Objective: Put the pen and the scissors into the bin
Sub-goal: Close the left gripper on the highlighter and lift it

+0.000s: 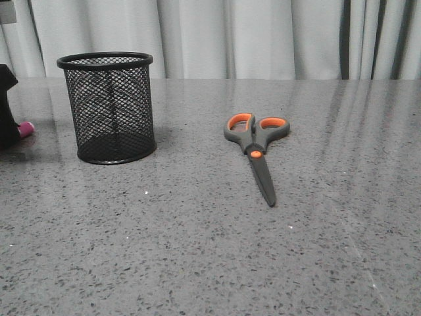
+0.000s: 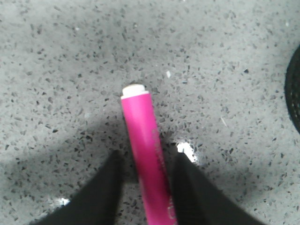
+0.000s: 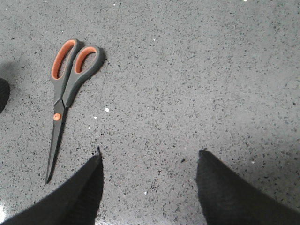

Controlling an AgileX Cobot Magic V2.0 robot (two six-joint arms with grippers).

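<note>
One bin [image 1: 110, 108], upright. One scissors [image 1: 256, 150], flat on table [image 1: 197, 250]. One pen [image 2: 146, 154], between left gripper [image 2: 145, 171] fingers, jaws closing on it. Right gripper [image 3: 147, 161] spread wide, empty.

even, soft light — wrist views slightly blurred
</note>
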